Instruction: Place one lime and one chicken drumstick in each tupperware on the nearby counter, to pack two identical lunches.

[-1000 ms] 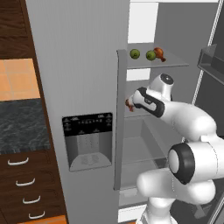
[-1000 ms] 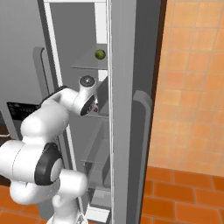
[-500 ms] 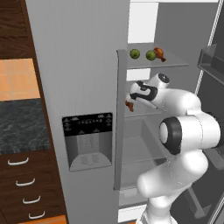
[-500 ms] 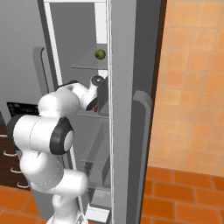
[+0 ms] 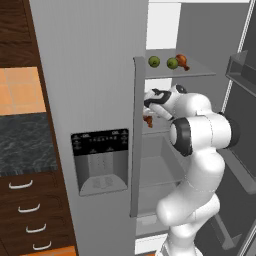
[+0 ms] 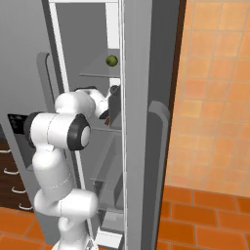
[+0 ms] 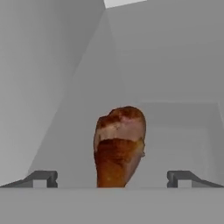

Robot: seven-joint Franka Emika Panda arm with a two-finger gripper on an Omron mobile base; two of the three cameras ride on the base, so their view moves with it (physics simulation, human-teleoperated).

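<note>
A chicken drumstick (image 7: 119, 146) lies below the open gripper (image 7: 113, 177) inside the open fridge (image 5: 100, 75), just below the upper shelf (image 5: 180, 73); the wide-set tips do not pinch it. On that shelf sit two limes (image 5: 154, 61) and another drumstick (image 5: 182, 60) (right of them). The marbled surface (image 5: 25, 142) lies left of the fridge.
</note>
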